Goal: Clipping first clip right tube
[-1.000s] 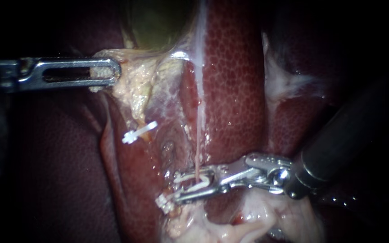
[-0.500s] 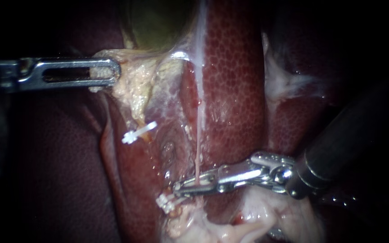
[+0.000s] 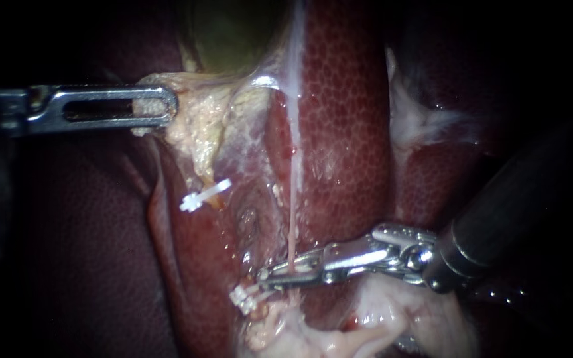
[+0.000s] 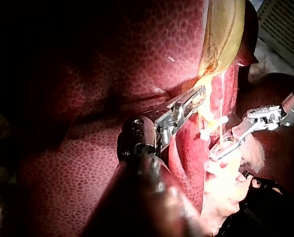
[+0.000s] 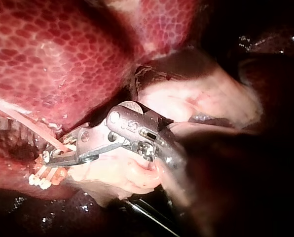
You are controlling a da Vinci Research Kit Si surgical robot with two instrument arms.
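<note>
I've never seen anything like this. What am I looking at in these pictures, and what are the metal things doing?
This is a surgical robot working on a pig's liver and gallbladder. The endoscope view looks from close to the tissue; the other two come from cameras on each arm. The left instrument grips pale tissue by the gallbladder. The right instrument's end effector, two small jaws, is shut on a thin tube. A white clip sits nearby.
</note>
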